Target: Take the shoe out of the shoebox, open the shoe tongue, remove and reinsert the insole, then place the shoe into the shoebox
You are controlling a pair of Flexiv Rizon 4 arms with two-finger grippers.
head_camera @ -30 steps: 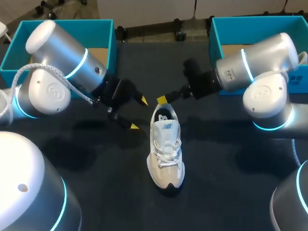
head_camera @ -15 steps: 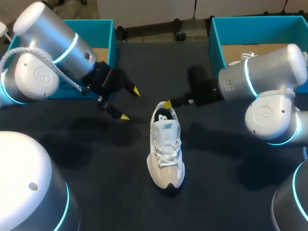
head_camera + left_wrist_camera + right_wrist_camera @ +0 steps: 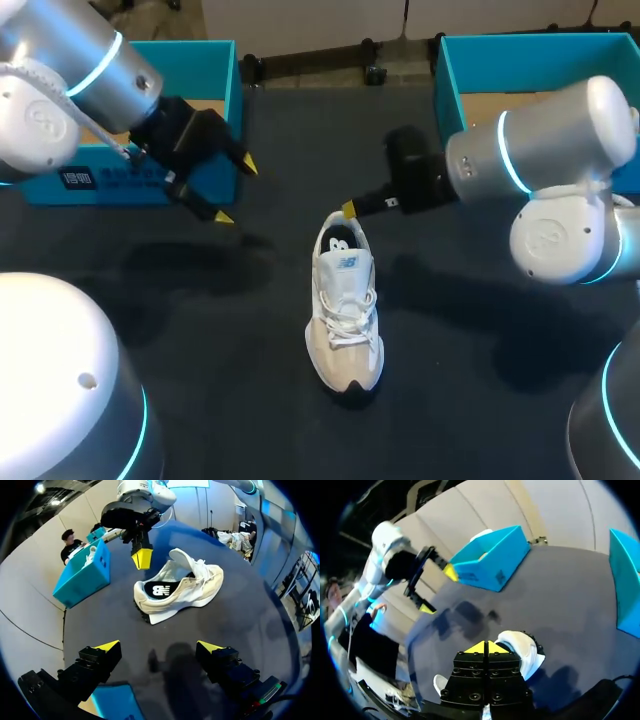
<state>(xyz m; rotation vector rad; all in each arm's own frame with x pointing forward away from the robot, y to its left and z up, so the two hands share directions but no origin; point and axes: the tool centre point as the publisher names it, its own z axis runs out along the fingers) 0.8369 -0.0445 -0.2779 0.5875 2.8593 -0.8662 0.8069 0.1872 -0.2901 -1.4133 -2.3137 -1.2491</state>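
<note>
Two boxes: left shoebox (image 3: 225, 100) and right shoebox (image 3: 448, 80), far corners, each partly behind my arms.
Shoe (image 3: 344, 310): upright on the table (image 3: 200, 330), outside both; insole plainly visible.
Left gripper (image 3: 234, 192): fingers spread, empty, beside left shoebox.
Right gripper (image 3: 348, 209): tips pressed together just over the heel; I can't tell contact.

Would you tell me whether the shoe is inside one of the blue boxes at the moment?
No, the shoe stands on the dark table, between the left box and the right box.
</note>
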